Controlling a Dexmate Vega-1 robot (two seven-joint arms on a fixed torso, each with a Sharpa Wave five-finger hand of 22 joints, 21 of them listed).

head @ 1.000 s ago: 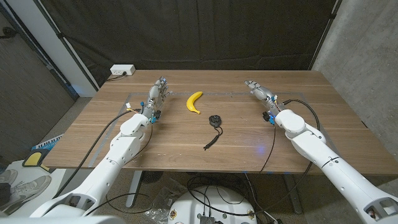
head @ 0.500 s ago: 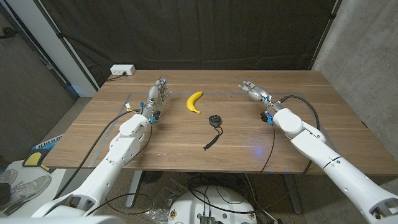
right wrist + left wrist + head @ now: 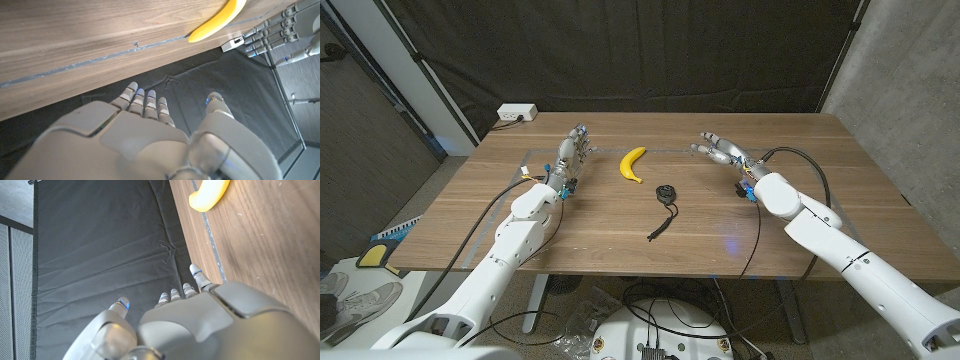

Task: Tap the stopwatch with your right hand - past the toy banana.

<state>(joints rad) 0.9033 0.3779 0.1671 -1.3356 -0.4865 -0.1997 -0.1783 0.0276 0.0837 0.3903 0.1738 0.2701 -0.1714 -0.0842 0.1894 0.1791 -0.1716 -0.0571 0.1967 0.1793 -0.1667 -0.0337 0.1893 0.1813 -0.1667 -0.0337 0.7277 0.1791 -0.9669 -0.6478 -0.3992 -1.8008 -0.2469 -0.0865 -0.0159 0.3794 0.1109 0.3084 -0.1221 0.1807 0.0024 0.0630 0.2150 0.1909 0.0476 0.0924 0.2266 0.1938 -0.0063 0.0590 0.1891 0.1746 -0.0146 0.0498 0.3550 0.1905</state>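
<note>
Here the small black round stopwatch (image 3: 665, 193) lies near the middle of the brown wooden tabletop (image 3: 620, 225), its black cord (image 3: 660, 225) trailing toward the near edge. The curved yellow toy banana (image 3: 633, 164) lies just beyond it, toward the robot's left, apart from the stopwatch. The right hand (image 3: 720, 149) hangs over the far right part of the tabletop with its fingers spread and nothing in them, turned toward the middle, well apart from the stopwatch. In the right wrist view its grey palm side faces the camera, with the banana (image 3: 217, 22) past a pale tape line (image 3: 90, 62). The left hand (image 3: 575, 148) stands at the far left, fingers straight and empty, near the banana but not touching it. A white power strip (image 3: 517, 113) sits on the far left corner.
</note>
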